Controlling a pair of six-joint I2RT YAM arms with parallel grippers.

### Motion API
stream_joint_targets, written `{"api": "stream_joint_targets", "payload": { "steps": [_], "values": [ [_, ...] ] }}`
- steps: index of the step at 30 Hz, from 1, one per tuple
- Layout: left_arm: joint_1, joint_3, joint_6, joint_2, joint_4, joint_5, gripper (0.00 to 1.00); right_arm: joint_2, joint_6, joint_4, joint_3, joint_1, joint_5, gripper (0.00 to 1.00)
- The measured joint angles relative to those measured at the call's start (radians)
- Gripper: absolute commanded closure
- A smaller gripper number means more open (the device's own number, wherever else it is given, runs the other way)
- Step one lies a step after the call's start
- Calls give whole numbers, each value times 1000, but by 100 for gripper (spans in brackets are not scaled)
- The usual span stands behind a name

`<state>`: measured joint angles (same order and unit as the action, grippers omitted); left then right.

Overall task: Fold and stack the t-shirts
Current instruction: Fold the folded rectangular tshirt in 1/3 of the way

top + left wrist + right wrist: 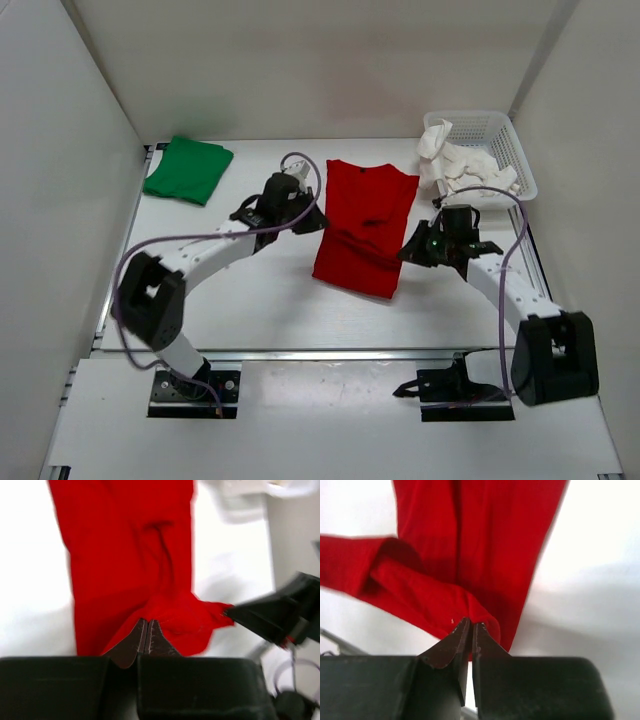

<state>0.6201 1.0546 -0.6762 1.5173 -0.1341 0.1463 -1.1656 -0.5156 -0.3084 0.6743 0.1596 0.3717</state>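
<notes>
**Red shirt [365,225] pinched at both long edges, mid-table**

Lies at the middle of the table [260,300], between the two arms. Runs lengthwise from the far side toward the near side, with the near end swung a little to the left. Looks narrow, with the far half flat. Rucks into a ridge across its width about halfway along, where the cloth is drawn up off the surface.

Left gripper [320,224]: clamped on the shirt's left edge at that ridge. From its wrist camera, fingers [135,642] pressed together with a bunched red fold right at their tips.

Right gripper [405,250]: clamped on the right edge, roughly opposite. From its wrist camera, fingers [455,640] nipping a rolled fold of red cloth.

Around it:
- Green shirt [188,170], folded, at the far left corner, well apart from the red one.
- White shirt [455,165], crumpled, in a white mesh basket [515,150] at the far right corner, spilling over the basket's left rim.
- Right arm's purple cable [495,190], arcing just in front of the basket, between it and the right gripper.
</notes>
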Motion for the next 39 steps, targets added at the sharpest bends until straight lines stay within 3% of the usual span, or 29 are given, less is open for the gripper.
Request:
{"api": "stream_joint_targets", "payload": {
  "steps": [4,10,13,14,16,17,18,21,24,25,26,29,34,39],
  "values": [
    [-44,191,27,246,-18,-5,100,-178,25,58,103,-35,0,100],
    [-82,292,33,440,-75,-5,98,-350,45,89,236,-88,11,100],
    [-87,369,34,510,-83,-4,92,-449,53,108,310,-111,18,100],
    [-90,387,32,525,-79,-3,84,-481,55,114,330,-118,20,99],
    [-98,397,25,541,-60,5,63,-546,57,117,364,-134,28,89],
    [-105,395,20,541,-55,11,43,-570,57,116,375,-139,28,79],
    [-114,389,14,540,-40,19,36,-584,57,114,380,-143,27,70],
    [-147,327,-13,510,19,35,46,-581,61,107,381,-147,19,52],
    [-171,204,-31,425,69,33,51,-526,66,108,377,-141,-9,48],
    [-169,161,-33,387,85,33,53,-484,64,115,367,-134,-21,51],
    [-161,139,-34,363,92,33,53,-444,64,122,357,-126,-27,70],
    [-78,57,-43,291,175,34,55,-303,62,180,272,-71,-56,100],
    [76,16,-54,329,257,85,59,-235,65,241,136,61,-68,100],
    [64,-67,-64,389,297,84,60,-296,80,235,84,143,-64,100]
  ]
}}
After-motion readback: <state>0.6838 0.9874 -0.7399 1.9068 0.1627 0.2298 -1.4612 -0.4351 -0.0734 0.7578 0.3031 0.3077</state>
